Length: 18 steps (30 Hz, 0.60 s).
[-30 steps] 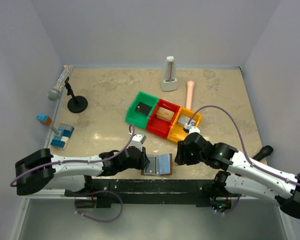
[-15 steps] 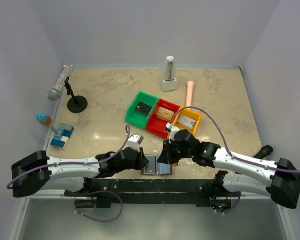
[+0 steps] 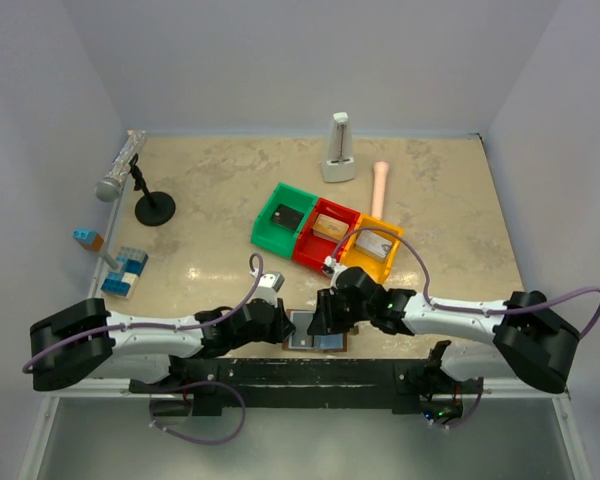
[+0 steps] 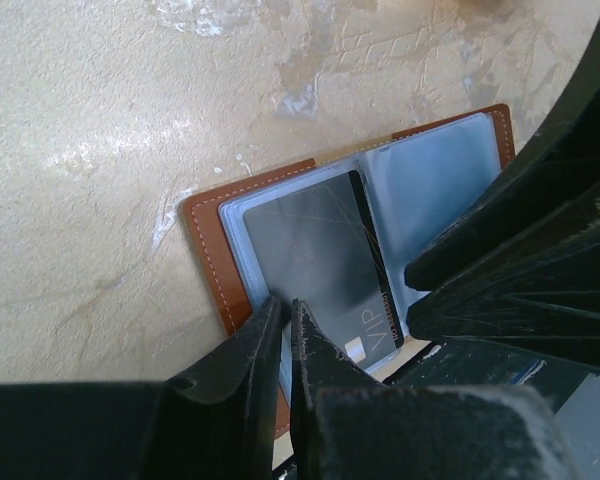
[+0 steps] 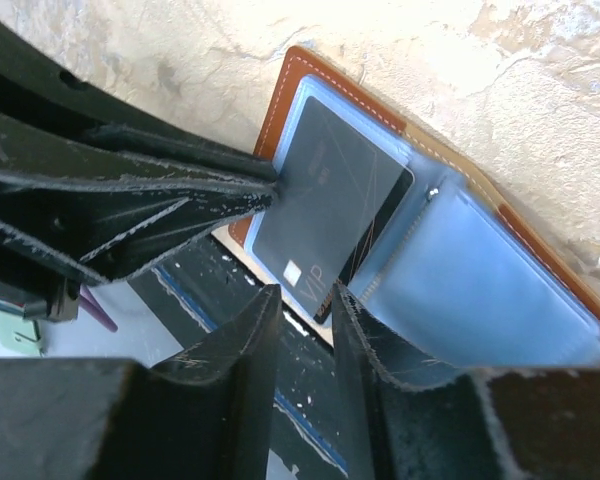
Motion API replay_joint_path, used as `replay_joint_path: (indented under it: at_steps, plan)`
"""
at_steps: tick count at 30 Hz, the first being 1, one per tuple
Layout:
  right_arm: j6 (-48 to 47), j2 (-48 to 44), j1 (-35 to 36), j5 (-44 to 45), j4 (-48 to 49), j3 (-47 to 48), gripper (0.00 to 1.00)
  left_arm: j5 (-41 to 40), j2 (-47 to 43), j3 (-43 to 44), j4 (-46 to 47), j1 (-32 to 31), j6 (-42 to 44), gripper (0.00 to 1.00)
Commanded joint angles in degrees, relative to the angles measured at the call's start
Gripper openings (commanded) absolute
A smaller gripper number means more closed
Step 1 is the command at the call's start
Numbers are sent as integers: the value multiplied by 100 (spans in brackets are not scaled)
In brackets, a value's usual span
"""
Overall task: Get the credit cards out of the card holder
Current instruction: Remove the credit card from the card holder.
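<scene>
The card holder (image 4: 208, 260) lies open and flat at the near edge of the table (image 3: 200, 250), between my two arms. My left gripper (image 4: 286, 302) has its fingers drawn almost together, tips on the holder's left leaf. Whether they pinch that leaf or only press it, I cannot tell. My right gripper (image 5: 302, 295) is released, a little parted, its tips either side of the right edge of the dark card (image 5: 325, 200) poking from the left sleeve.

To do this well, I judge the left should pin the leaf flat while the right closes on the card's bare end only — not the sleeve — and draws it straight out to the right, toward the fold.

Counted: one holder and one card for certain — a dark edge beneath may be a second. There are three bins: green (image 3: 276, 237), red (image 3: 310, 250) and yellow (image 3: 358, 265).
</scene>
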Motion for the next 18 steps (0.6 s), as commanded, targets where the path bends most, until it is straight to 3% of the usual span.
replay_joint_path:
  at_steps: [1, 18]
  plan:
    - [231, 195, -8, -46, 511, -103, 33, -61, 140, -87, 108, 22, -118, 13]
    - [556, 160, -8, 280, 652, -428, 35, -97, 193, -175, 74, 22, -249, 10]
